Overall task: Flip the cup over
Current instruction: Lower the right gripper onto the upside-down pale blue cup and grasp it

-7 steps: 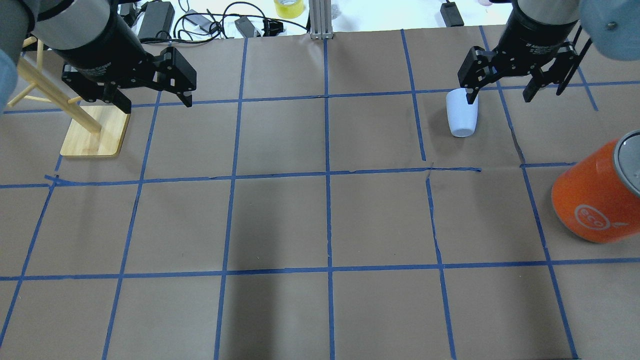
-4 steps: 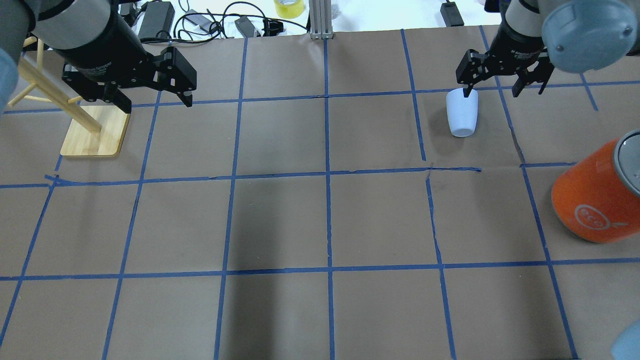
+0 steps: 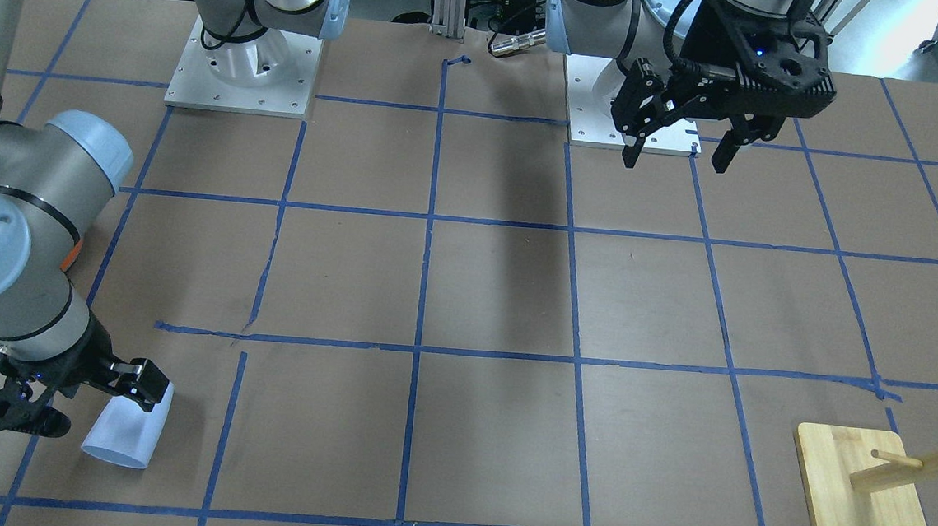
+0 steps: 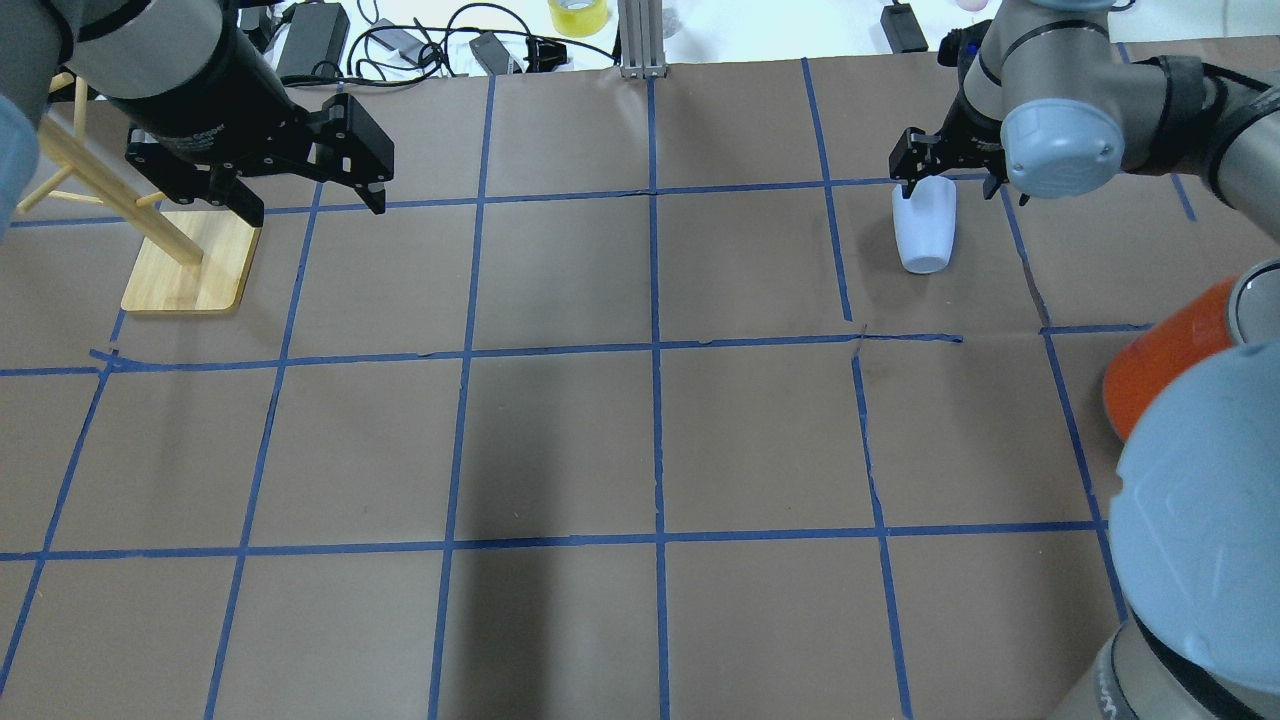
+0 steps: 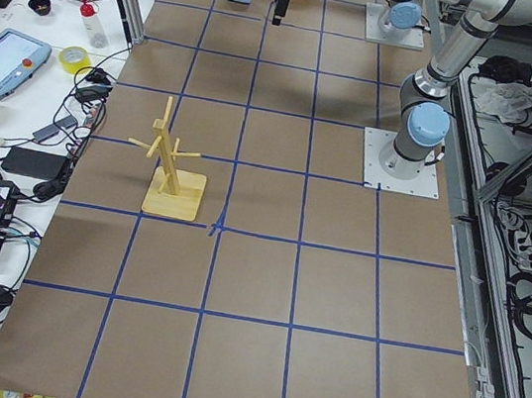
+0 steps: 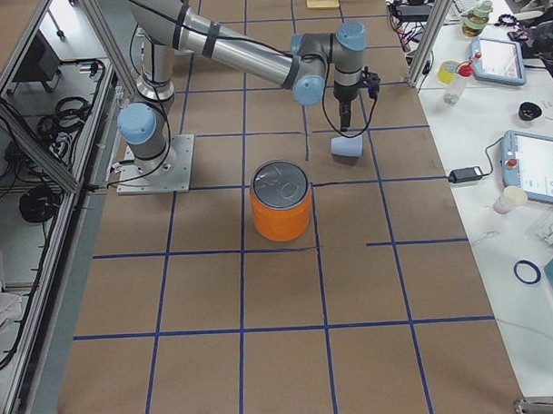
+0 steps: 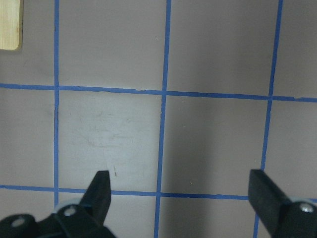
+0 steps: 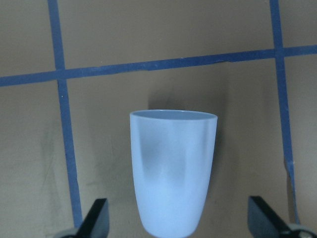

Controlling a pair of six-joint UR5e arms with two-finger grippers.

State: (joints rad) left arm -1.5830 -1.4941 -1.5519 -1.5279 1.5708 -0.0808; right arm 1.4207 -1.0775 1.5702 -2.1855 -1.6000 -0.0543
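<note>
The cup (image 8: 173,168) lies on its side on the tabletop (image 4: 560,440), far out on the robot's right, with its rim pointing away from the robot. The right hand (image 8: 179,218) is still above the cup, coming down to it, its fingers spread wider than the cup. In the wrist view neither finger is pressing on it. The wall is smooth and tapered, so a squeeze near the base may squirt the cup forward or roll it aside. A low fingertip could snag the paper. Turning the wrist might swing the arm into the orange can (image 6: 281,202). The left hand (image 7: 181,198) hangs spread and empty, well apart.
</note>
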